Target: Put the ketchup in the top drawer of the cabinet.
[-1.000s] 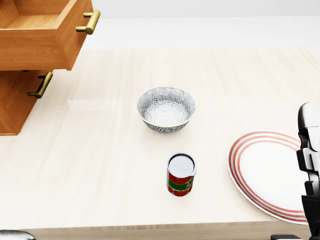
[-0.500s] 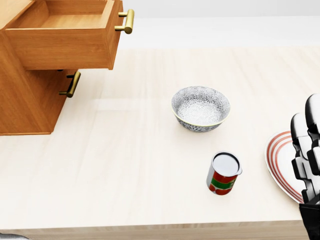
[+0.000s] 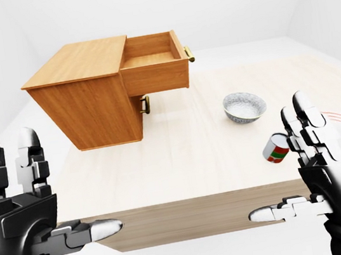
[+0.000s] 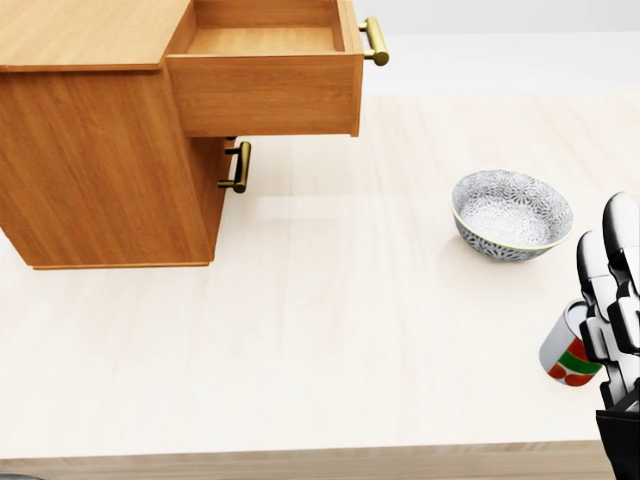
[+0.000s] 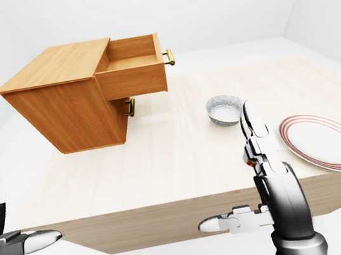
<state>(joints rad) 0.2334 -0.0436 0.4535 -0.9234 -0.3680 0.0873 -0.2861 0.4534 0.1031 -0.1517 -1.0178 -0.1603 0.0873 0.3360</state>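
A small can with a red and green label, the ketchup (image 3: 276, 149), is standing slightly tilted on a pale wooden table (image 4: 330, 330), near the table's lower-right edge in the head view. Nothing is gripping it. The robot's right hand (image 3: 320, 163) is held up well in front of it, nearer the cameras, partly covering it in the head view, with its fingers (image 3: 302, 122) pointing up and its thumb sticking out sideways, so the hand is spread wide and holding nothing. The left hand (image 3: 19, 208) is raised low at the left of the left-eye view, off the table, also spread wide and empty.

Above the ketchup in the head view, a patterned grey bowl (image 4: 511, 214) is sitting on the table. A white plate (image 5: 323, 140) with red rings is lying to the right, best seen in the right-eye view. Well apart, at the upper left, a wooden cabinet (image 4: 100, 160) is standing on the table with its top drawer (image 4: 265, 75) pulled out and looking empty; a lower drawer is closed.

The robot appears to be shifting left, not yet reaching, with the pick-up not yet made. The next move calls for bringing the right hand round the ketchup, closing the fingers on it, then carrying it across to the open drawer
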